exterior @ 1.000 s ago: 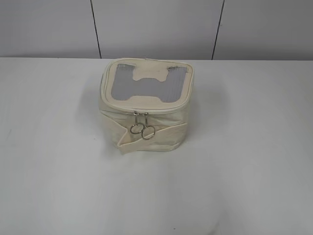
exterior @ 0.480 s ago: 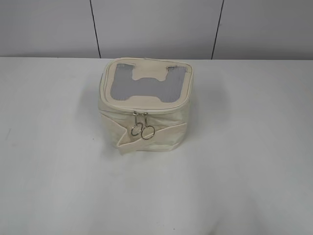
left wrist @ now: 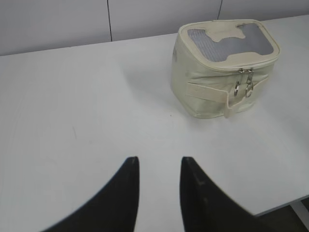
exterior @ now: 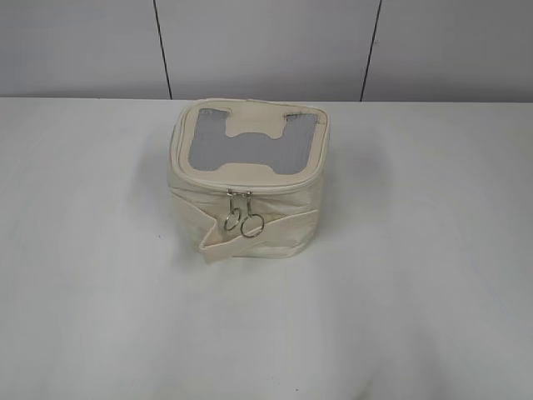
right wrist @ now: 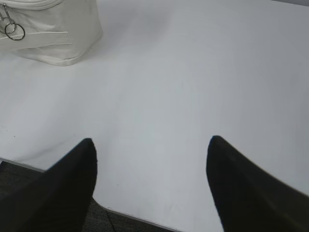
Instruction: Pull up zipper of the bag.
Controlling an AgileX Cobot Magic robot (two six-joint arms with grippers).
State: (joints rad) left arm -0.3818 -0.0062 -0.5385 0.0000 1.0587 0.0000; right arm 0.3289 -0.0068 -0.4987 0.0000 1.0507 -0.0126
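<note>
The cream bag [exterior: 250,208] stands upright in the middle of the white table, grey mesh top with a bone-shaped patch [exterior: 250,137] facing up. The zipper [exterior: 241,190] runs round the top rim; its two silver sliders sit together at the front, ring pulls [exterior: 243,222] hanging over the wide strap [exterior: 275,227]. The bag also shows in the left wrist view [left wrist: 203,82] and the right wrist view [right wrist: 58,34]. My left gripper [left wrist: 159,162] is open and empty, well short of the bag. My right gripper [right wrist: 152,145] is wide open and empty near the table's front edge.
The white table [exterior: 433,275] spreads round the bag on all sides. A grey panelled wall [exterior: 266,46] rises behind it. The table's front edge [right wrist: 145,220] and dark floor show in the right wrist view.
</note>
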